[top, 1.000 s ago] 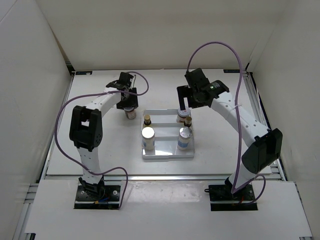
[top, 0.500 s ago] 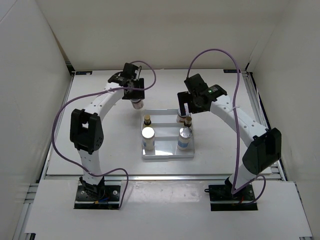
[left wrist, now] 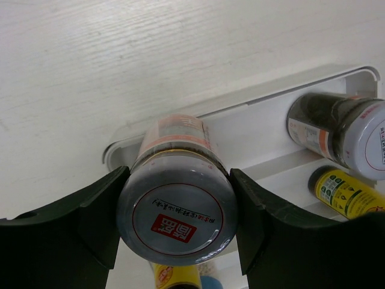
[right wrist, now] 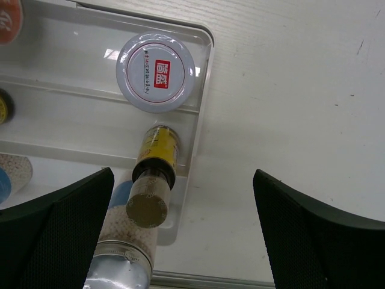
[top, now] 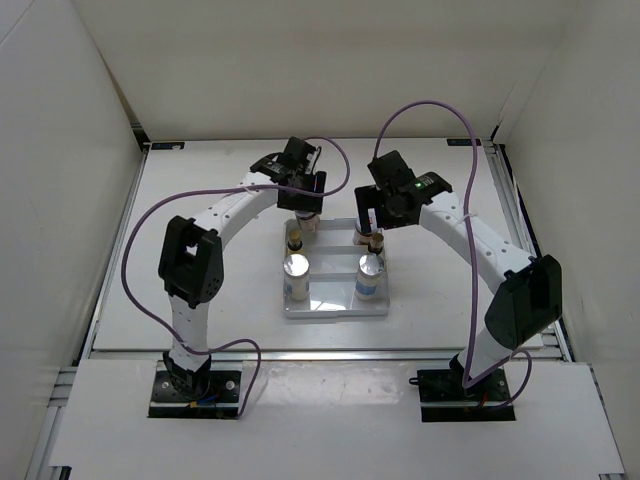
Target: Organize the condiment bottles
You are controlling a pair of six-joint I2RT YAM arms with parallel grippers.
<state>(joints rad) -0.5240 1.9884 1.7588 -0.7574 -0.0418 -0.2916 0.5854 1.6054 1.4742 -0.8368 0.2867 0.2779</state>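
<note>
My left gripper [top: 302, 203] is shut on a squat white-lidded jar with a red mark [left wrist: 177, 221], held over the far left corner of the white divided tray [top: 335, 309]. The tray holds a second jar [right wrist: 155, 72], two slim yellow bottles with brown caps [top: 295, 241] [right wrist: 151, 179] and two white cylinders with silver caps [top: 295, 276] [top: 369, 276]. My right gripper [right wrist: 183, 232] is open and empty, hovering above the tray's far right corner. In the left wrist view the tray's rim [left wrist: 240, 102], the second jar [left wrist: 340, 132] and a yellow bottle [left wrist: 338, 191] show beyond the held jar.
White walls close in the table on the left, back and right. The tray sits mid-table between the two arms. Purple cables loop above both arms. A metal rail [right wrist: 252, 280] runs along the table's edge near the tray.
My left gripper has carried the jar to the right, from the table left of the tray to above the tray's far left corner. The right gripper has shifted only slightly.
</note>
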